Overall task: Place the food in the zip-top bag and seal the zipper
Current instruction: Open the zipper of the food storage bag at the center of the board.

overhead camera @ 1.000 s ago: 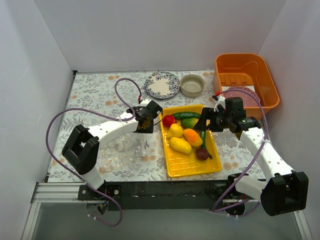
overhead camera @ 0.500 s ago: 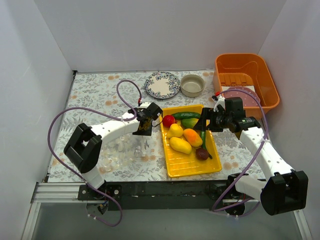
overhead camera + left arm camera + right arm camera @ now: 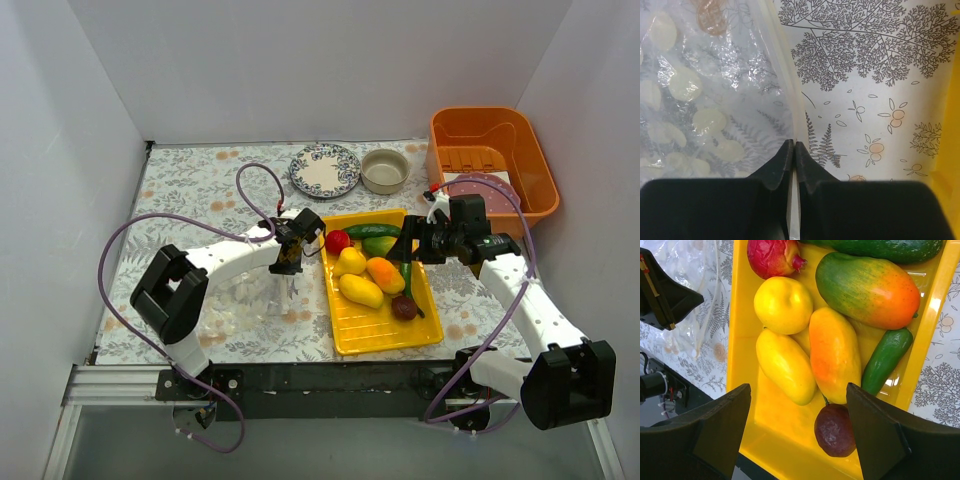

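The left end effector (image 3: 792,149) pinches the clear crinkly bag (image 3: 715,100) by its pale zipper strip (image 3: 781,75), while the open right end effector (image 3: 797,410) hangs directly over the glossy toy food (image 3: 835,355).

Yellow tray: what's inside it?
Toy food: a red fruit, two yellow fruits, an orange one, a green-orange mango, a cucumber, a green chili, a dark purple piece. The yellow tray floor is only partly covered.

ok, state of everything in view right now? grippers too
left gripper: shut on the zipper
right gripper: open, above the yellow tray
zipper: pinched; sealed or not, cannot tell
zip-top bag: lying on the table, no food visible inside
food: all in the yellow tray
bowl: upright, empty
plate: empty
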Available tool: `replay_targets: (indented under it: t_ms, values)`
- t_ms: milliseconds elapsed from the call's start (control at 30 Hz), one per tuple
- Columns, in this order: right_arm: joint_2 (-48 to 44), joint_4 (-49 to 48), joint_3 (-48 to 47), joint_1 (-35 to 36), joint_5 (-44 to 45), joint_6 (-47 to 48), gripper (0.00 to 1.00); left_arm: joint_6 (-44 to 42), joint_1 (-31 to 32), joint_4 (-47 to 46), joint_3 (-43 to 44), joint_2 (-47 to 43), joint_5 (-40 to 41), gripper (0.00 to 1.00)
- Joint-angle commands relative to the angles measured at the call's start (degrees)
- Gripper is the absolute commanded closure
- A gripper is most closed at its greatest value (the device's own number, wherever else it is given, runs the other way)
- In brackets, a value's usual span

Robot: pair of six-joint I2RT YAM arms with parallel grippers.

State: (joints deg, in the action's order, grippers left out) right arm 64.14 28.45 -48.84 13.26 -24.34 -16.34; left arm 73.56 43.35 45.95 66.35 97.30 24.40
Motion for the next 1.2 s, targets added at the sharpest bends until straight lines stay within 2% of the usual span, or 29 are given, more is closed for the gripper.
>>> replay_targets:
  t_ms: [0,167,267,500,633,900,1167]
  values:
    - [0.5,-2.7,0.8,0.2,-3.1,-0.4,0.16,-0.1,0.2,-0.8,0.0,-4.3,-0.9,1.0]
    - [0.9,-9.2,1.0,1.2,-9.5,-4.3,0.18,0.1,0.3,-2.4,-0.6,-9.8,-2.1,1.0]
    - [2.0,-13.3,1.0,4.2,-11.6,-7.8,0.2,0.7,0.3,-3.8,-1.4,-14.0,-3.5,1.0]
    - [7.7,-23.9,-0.6,15.5,-12.7,-16.0,0.24,3.3,0.3,-5.5,-4.6,-21.8,-5.7,1.0]
    - [11.7,-33.3,-0.8,19.6,-13.0,-21.5,0.25,3.7,0.3,-8.2,-7.2,-26.0,-6.1,1.0]
    - [21.1,-37.3,-6.0,27.6,-10.3,-26.8,0.28,4.5,0.3,-10.5,-8.4,-28.0,-6.2,1.0]
    - [26.8,-37.9,-8.5,31.0,-7.4,-27.7,0.33,4.4,0.3,-11.1,-9.6,-29.8,-6.6,1.0]
